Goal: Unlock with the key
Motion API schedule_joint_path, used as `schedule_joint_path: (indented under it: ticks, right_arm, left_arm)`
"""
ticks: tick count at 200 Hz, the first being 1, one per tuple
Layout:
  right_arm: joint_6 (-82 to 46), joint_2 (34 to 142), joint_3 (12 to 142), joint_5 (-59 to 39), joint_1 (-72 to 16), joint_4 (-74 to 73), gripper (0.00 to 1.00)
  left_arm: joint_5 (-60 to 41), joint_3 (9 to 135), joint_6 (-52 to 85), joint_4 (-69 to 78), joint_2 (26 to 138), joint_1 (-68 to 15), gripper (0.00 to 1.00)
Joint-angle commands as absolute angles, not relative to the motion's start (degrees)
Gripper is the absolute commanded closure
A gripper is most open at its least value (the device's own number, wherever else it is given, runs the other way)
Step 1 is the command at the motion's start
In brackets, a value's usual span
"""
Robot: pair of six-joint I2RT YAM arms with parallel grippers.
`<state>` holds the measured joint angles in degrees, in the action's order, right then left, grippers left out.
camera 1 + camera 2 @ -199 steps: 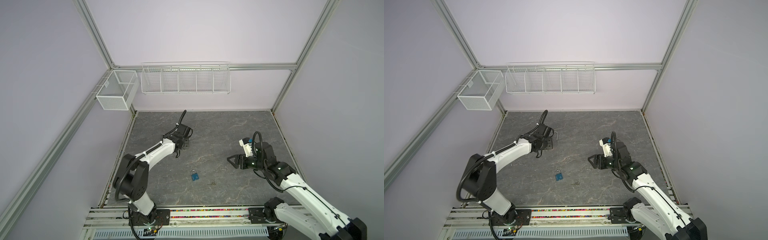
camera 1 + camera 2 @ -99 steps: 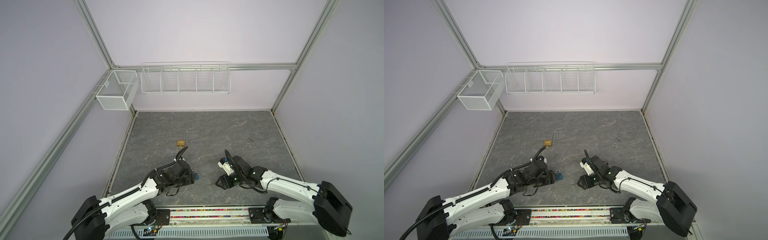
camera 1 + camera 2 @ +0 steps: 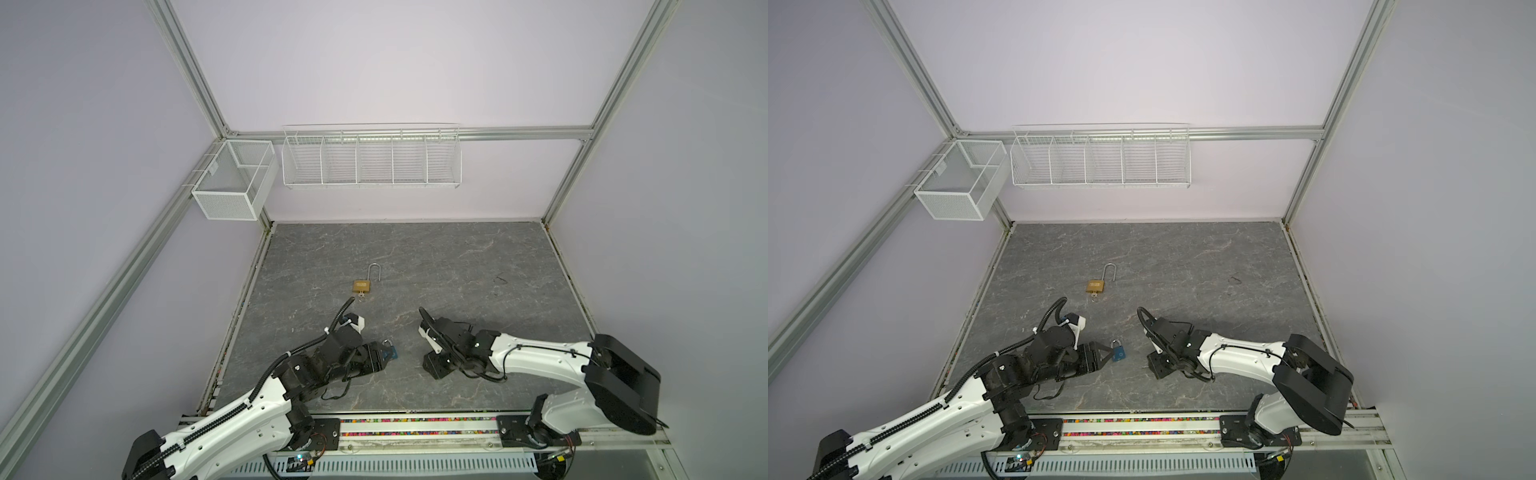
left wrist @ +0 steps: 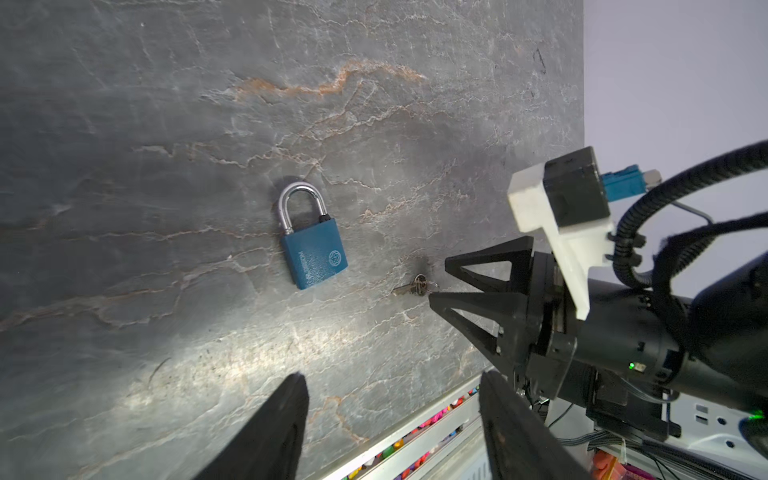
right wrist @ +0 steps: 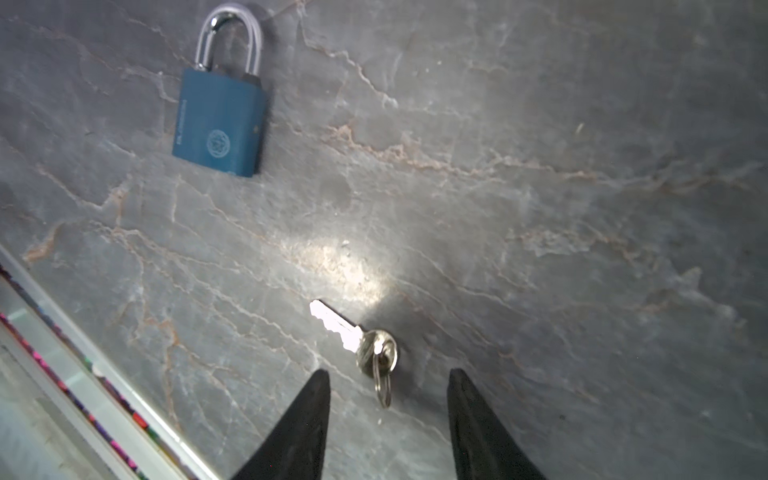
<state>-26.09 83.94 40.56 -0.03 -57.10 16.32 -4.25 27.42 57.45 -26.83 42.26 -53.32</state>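
A blue padlock (image 3: 391,353) (image 3: 1118,353) lies flat near the front of the stone floor, its steel shackle shut. A small silver key (image 5: 353,334) (image 4: 409,288) on a ring rests on the floor to its right. My right gripper (image 5: 389,371) (image 4: 438,279) (image 3: 1156,365) is low over the key and open. The key's ring sits just ahead of and between its fingertips, touching neither. My left gripper (image 4: 392,376) (image 3: 1102,358) is open and empty. It points at the padlock (image 4: 313,253) from the left and is a short way off it.
A brass padlock (image 3: 362,285) with a long raised shackle and a key in its base lies further back. Two white wire baskets (image 3: 232,187) (image 3: 370,160) hang on the walls, one at the back and one on the left. A metal rail (image 3: 415,424) runs along the front edge.
Both arms swung down from mid-floor to the front, the left uncovering the brass padlock. The right gripper's jaws have narrowed around the key's ring.
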Motion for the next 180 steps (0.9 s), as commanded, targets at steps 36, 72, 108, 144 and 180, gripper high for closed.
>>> schedule_joint_path:
  ticks: [36, 72, 108, 144, 180]
  right_arm:
    - [-25.83, 87.49, 42.56, 0.99, -57.62, 17.6, 0.65]
    - [-25.84, 85.61, 41.05, 1.8, -57.57, 17.52, 0.68]
    - [-25.66, 86.33, 41.09, 0.84, -57.58, 17.26, 0.8]
    - [-25.4, 85.69, 41.31, -0.55, -57.59, 17.34, 0.94]
    - [-23.22, 78.35, 43.76, -2.34, -54.79, 20.9, 0.94]
  left_arm:
    - [-2.29, 27.77, 58.4, -28.75, 41.12, -53.52, 0.34]
    - [-1.97, 27.84, 58.57, -27.86, 42.19, -53.53, 0.34]
    - [-2.08, 28.56, 58.61, -27.35, 42.89, -53.52, 0.34]
    - [-0.35, 29.68, 59.11, -27.56, 42.45, -53.52, 0.34]
    - [0.36, 30.53, 61.39, -17.42, 46.61, -53.53, 0.33]
